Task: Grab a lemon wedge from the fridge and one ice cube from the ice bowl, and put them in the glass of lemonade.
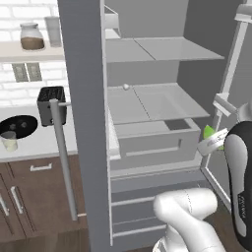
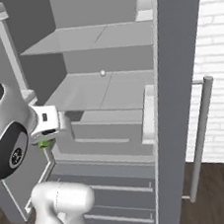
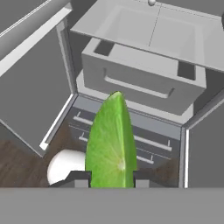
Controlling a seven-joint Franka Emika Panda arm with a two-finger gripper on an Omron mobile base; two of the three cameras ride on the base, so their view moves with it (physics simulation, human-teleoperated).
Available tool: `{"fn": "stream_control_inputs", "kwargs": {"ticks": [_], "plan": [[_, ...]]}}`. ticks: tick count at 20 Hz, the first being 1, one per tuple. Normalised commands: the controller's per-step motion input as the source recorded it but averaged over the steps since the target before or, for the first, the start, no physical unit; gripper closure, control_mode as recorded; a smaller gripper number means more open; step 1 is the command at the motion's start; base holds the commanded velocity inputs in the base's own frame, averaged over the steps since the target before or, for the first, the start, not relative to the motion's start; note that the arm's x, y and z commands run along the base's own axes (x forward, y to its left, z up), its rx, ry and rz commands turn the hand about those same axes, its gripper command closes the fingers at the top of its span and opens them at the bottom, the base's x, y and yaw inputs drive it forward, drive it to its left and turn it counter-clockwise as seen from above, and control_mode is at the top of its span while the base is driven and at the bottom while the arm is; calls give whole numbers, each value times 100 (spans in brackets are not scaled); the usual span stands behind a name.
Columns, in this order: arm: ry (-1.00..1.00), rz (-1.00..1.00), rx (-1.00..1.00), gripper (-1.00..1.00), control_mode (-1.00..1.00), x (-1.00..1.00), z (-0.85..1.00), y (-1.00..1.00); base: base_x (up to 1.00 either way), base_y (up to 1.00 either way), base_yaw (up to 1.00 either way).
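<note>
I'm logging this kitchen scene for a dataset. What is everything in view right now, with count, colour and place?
fridge: 1, matte grey, doors open, pale shelves and a drawer inside
lemon wedge: 1, yellow-green, between the finger tips in front of the open fridge
small ball: 1, pale, at the back of the middle fridge shelf
toaster: 1, black, on the counter left of the fridge
ice bowl: 1, glossy black, on the counter left of the toaster
glass of lemonade: 1, clear with pale yellowish liquid, in front of the ice bowl
jar: 1, clear with brown filling, on the wall shelf
grey glass: 1, right of the jar
gripper: 1, dark tips, shut on the lemon wedge
</note>
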Motion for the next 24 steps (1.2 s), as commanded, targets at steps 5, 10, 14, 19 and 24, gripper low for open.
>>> {"fn": "stream_control_inputs", "kwargs": {"ticks": [5, 10, 14, 19, 24], "plan": [[0, 0, 0, 100, 100, 0, 0, 0, -100, -38, -7], [0, 0, 0, 100, 100, 0, 0, 0, -100, 6, 21], [0, 0, 0, 100, 100, 0, 0, 0, -16, 26, 92], [0, 0, 0, 100, 100, 0, 0, 0, 0, 19, 100], [0, 0, 0, 100, 100, 0, 0, 0, 20, 31, 91]]}}
